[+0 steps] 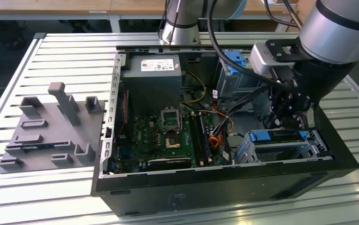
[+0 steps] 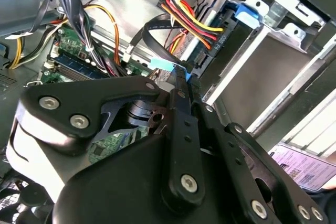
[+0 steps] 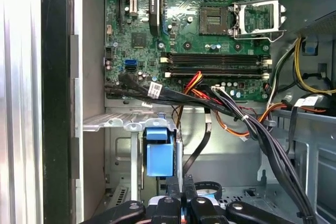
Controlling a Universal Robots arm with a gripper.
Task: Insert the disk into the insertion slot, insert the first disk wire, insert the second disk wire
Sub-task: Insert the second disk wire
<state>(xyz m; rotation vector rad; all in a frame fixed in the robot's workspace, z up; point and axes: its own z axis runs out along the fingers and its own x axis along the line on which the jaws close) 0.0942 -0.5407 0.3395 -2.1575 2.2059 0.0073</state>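
The end effector (image 1: 296,123) is lowered into the open computer case (image 1: 229,187), just above the insertion slot (image 1: 286,152) at the case's corner nearest the exterior view's right. In the second wrist view its fingers (image 2: 181,95) are seen pressed together on a thin blue-tipped connector (image 2: 167,64) at the end of a flat black cable (image 2: 152,32), held just beside the rear edge of the disk (image 2: 220,30).

The disk (image 1: 278,137) is seated in the insertion slot, with its bright blue caddy showing along the upper edge in the exterior view. In the second wrist view the silvery-grey sheet-metal cage (image 2: 273,61) is seen around it, and a bundle of red, yellow and black wires (image 2: 191,17) runs to a black plug at the disk's rear. In the first wrist view the blue caddy tab (image 3: 159,153) stands directly ahead of the end effector (image 3: 181,203).

The motherboard (image 1: 166,136) covers the case floor toward the exterior view's left. Loose cables (image 3: 252,124) cross the room between motherboard and cage, leaving a narrow gap. A taller grey bay with a blue bracket (image 1: 235,58) stands at the case's far edge. The case rests on a slatted worktop (image 1: 60,51), beside a grey fixture plate (image 1: 48,136).
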